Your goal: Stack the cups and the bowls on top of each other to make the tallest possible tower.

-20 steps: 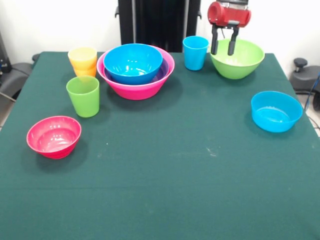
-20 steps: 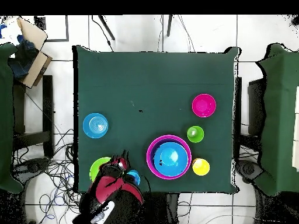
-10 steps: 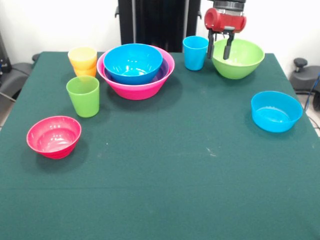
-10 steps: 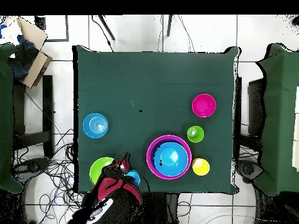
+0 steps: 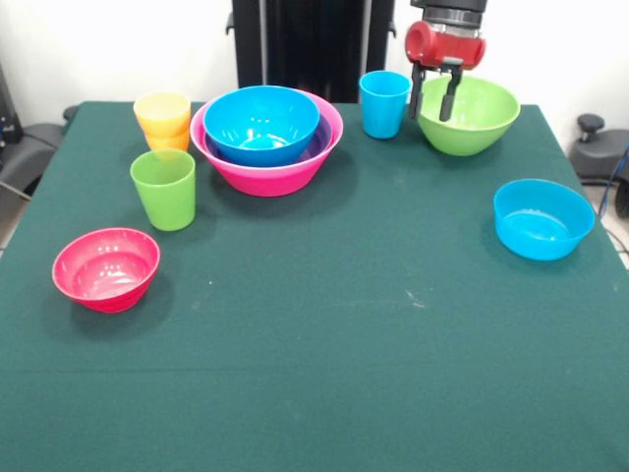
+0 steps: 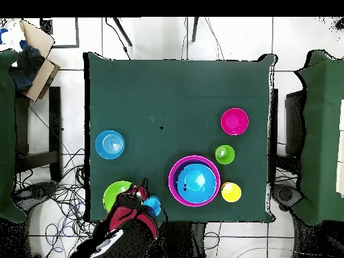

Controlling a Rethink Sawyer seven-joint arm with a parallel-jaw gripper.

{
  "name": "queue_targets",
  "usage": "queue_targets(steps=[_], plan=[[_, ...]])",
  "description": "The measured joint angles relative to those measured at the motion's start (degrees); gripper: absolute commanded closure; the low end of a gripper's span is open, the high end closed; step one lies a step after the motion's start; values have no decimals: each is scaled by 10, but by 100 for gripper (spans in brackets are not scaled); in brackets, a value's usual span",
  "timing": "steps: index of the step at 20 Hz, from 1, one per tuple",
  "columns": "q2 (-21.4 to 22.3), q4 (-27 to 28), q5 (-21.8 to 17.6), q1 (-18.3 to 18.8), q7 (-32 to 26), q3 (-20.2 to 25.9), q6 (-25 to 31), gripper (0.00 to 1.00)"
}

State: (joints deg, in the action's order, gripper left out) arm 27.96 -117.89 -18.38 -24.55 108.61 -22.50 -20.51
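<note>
While the gripper (image 5: pixel 434 103) hangs empty with fingers parted over the light green bowl's (image 5: pixel 474 120) rim beside the blue cup (image 5: pixel 383 103), we judge it is lining up a rim grasp.

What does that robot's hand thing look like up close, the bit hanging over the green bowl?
The gripper has a glossy red, barrel-shaped body lying sideways under a black and grey collar. Two slim black fingers hang from it, straight and rod-like. From overhead, the arm behind it is red and black.
</note>
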Motion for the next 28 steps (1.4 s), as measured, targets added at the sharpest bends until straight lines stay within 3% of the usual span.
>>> queue_targets(steps=[18, 28], plan=[[-58, 10, 79, -45, 0, -32, -43, 0], [-53, 12, 76, -35, 0, -28, -49, 0]])
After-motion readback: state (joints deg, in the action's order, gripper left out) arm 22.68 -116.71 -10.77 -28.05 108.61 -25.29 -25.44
